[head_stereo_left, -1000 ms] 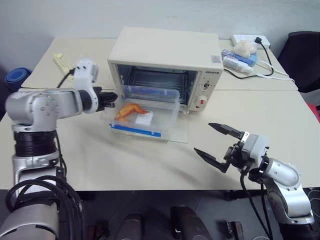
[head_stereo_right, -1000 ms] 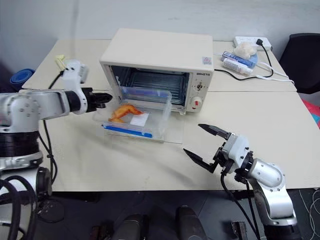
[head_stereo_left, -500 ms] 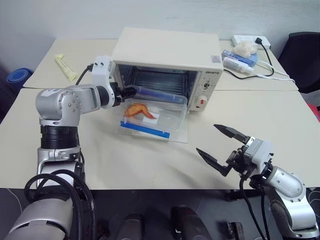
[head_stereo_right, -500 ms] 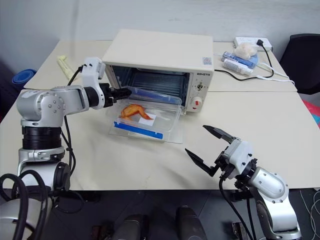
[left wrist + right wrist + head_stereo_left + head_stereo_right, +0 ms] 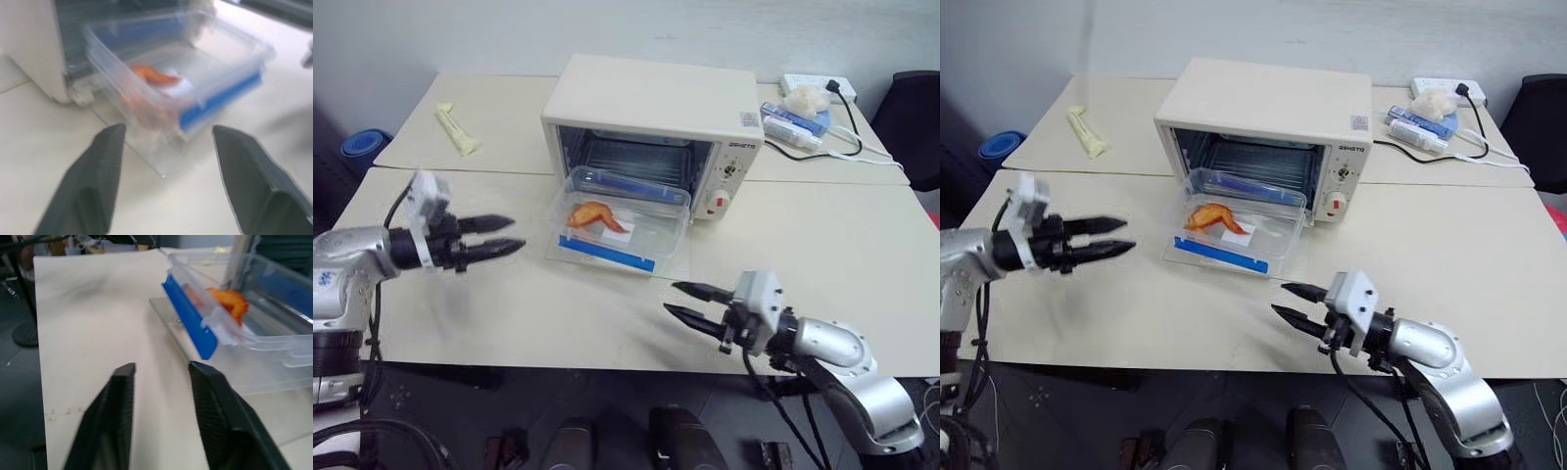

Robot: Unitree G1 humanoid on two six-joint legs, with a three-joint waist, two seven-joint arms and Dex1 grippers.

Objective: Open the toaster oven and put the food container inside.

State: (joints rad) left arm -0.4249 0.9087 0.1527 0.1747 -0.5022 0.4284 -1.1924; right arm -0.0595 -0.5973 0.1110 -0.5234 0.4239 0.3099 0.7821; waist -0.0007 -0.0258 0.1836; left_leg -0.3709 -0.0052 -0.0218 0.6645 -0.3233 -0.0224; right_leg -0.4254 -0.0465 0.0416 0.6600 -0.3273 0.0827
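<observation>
The food container is seen resting on the lowered glass door of the toaster oven, with its far end at the mouth of the cavity and its near blue clip strip toward the front edge of the door; the orange food piece lies inside it. It is judged that the container is only partly in, so the step in hand is to push it fully into the cavity. The left gripper is held above the table, well apart from the container, its two fingers spread and holding nothing. The right gripper hovers near the front of the door, its fingers a little apart and also empty, pointing toward the blue strip. For a good push, the near long side should be met squarely at its middle, so that the box is not turned against the oven wall. The push should be slow and level, because the plastic slides easily on glass. The door can be closed only when the container is clear of it.
</observation>
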